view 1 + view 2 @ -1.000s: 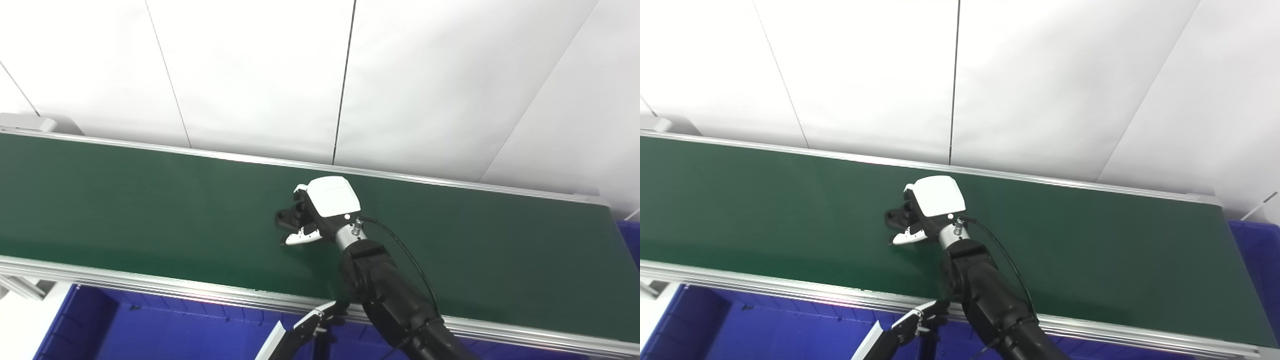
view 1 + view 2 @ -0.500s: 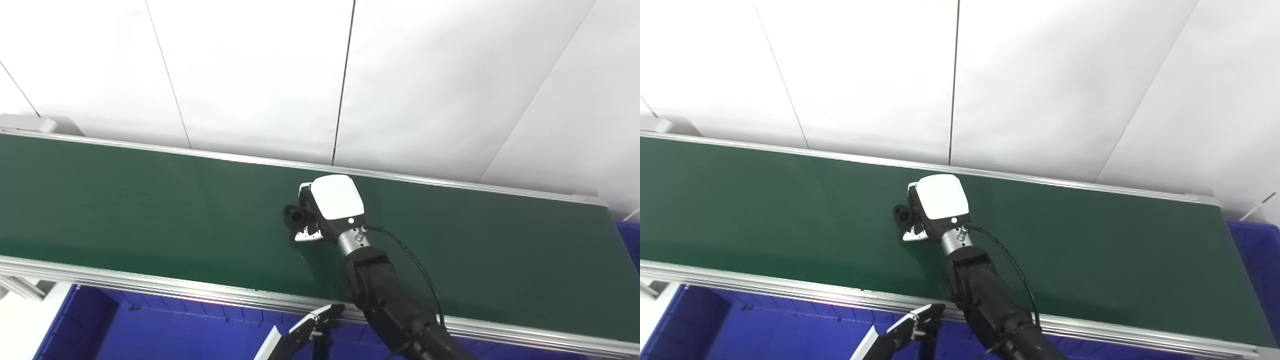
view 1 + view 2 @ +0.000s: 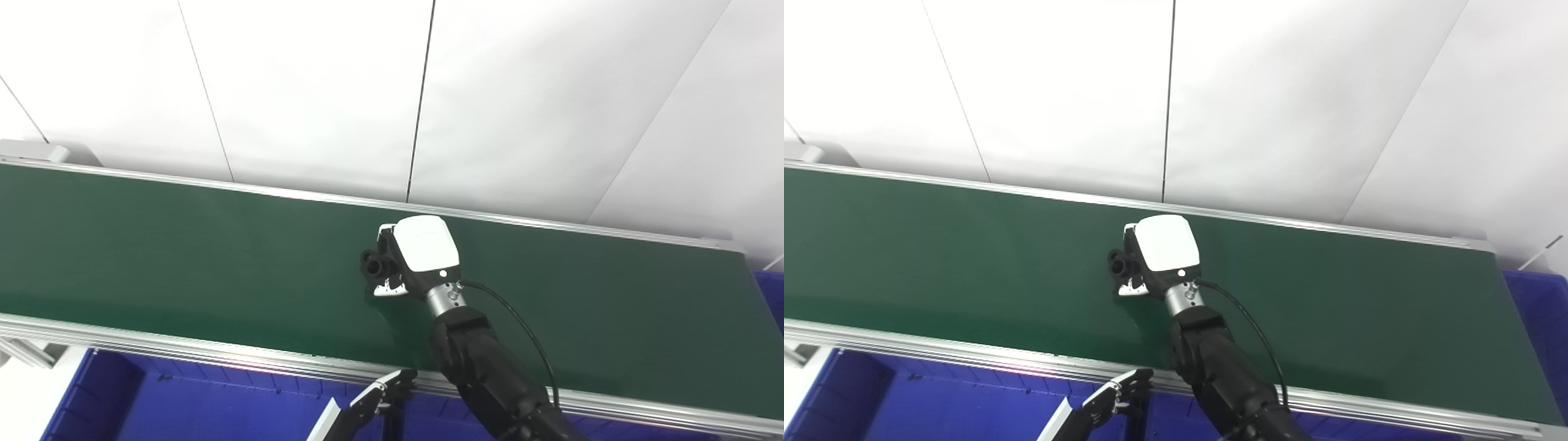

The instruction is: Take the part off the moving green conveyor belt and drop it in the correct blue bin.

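Note:
A small black part [image 3: 372, 264] with a round hole sits just above the green conveyor belt [image 3: 153, 245], near its middle. My right hand [image 3: 416, 251], white-backed, is curled around the part's right side, shut on it, with a pale thumb tip under it. The fingers hide much of the part. In the right eye view the same part [image 3: 1119, 263] sticks out to the left of the right hand [image 3: 1164, 248]. My left hand [image 3: 383, 395] hovers low at the belt's near rail, fingers loosely apart and holding nothing.
A blue bin [image 3: 184, 404] lies below the belt's near aluminium rail [image 3: 184, 352]. The corner of another blue bin [image 3: 1540, 306] shows past the belt's right end. White wall panels stand behind the belt's far rail.
The right hand has closed more tightly on the black part and shifted to the right along the belt; the part has turned so its hole faces outward. The left hand has barely moved.

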Action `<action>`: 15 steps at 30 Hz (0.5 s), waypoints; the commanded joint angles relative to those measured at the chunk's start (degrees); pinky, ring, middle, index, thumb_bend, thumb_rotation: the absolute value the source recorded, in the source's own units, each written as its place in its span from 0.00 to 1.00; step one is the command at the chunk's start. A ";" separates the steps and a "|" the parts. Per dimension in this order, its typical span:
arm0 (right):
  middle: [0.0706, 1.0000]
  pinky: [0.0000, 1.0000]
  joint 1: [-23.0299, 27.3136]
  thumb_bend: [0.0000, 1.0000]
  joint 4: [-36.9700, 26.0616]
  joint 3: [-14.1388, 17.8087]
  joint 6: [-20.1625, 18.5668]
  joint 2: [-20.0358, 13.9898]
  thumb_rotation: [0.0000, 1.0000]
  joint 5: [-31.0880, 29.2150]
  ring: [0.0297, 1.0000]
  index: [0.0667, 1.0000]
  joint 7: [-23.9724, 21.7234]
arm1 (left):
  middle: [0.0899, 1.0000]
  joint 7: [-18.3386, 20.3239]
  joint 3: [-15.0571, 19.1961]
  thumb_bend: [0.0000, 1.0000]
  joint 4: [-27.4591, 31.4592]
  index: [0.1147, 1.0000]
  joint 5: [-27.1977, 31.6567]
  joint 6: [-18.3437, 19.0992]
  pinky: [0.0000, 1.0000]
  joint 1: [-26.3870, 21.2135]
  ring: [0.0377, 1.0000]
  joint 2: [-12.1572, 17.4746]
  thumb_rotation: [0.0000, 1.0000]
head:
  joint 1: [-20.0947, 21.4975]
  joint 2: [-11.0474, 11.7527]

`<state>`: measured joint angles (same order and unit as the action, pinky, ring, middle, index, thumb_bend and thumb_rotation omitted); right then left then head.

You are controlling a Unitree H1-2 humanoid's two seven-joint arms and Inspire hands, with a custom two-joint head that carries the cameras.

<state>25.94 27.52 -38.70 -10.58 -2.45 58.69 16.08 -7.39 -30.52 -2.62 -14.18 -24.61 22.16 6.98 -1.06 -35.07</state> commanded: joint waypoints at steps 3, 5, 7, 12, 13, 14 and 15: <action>0.16 0.09 -2.01 0.50 -7.63 0.71 0.63 -1.25 0.16 0.10 0.12 0.44 -1.00 | 0.82 0.11 -0.19 0.79 1.92 0.84 0.00 -2.30 0.68 -0.17 0.79 -0.26 0.60 | 0.71 -0.02; 0.16 0.09 -3.20 0.50 -11.74 1.42 0.46 -2.23 0.16 0.02 0.12 0.44 -2.51 | 0.82 0.69 0.16 0.80 1.88 0.85 0.08 -2.30 0.68 -0.26 0.79 -0.19 0.61 | 1.18 -0.05; 0.17 0.10 -4.61 0.50 -15.95 2.33 0.52 -3.19 0.16 -0.26 0.12 0.44 -3.83 | 0.82 1.00 0.17 0.80 1.82 0.84 1.07 -2.26 0.68 -0.41 0.79 -0.18 0.60 | 1.37 -0.03; 0.19 0.12 -8.21 0.50 -26.02 4.53 -0.32 -5.52 0.16 0.24 0.15 0.44 -8.26 | 0.82 1.53 0.47 0.80 1.52 0.84 1.64 -2.27 0.69 -0.86 0.80 0.11 0.62 | 2.85 -0.20; 0.20 0.12 -8.99 0.50 -28.15 4.98 -0.73 -5.95 0.16 0.57 0.15 0.44 -9.51 | 0.83 1.94 0.66 0.81 1.47 0.85 1.91 -2.27 0.70 -0.93 0.81 0.19 0.63 | 3.25 -0.19; 0.20 0.12 -9.72 0.50 -29.94 5.47 -0.96 -6.28 0.16 0.80 0.15 0.44 -10.65 | 0.83 2.25 0.82 0.81 1.48 0.85 1.99 -2.28 0.70 -0.97 0.81 0.23 0.63 | 3.25 -0.19; 0.20 0.12 -10.43 0.50 -31.48 5.93 -1.00 -6.62 0.16 1.09 0.15 0.44 -11.48 | 0.83 2.51 1.00 0.82 1.50 0.85 2.06 -2.29 0.70 -1.02 0.81 0.28 0.64 | 3.56 -0.29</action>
<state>15.54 -0.93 -33.81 -10.67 -8.96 59.16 5.46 -5.62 -29.69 -2.63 -12.80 -24.62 21.42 7.20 2.55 -35.42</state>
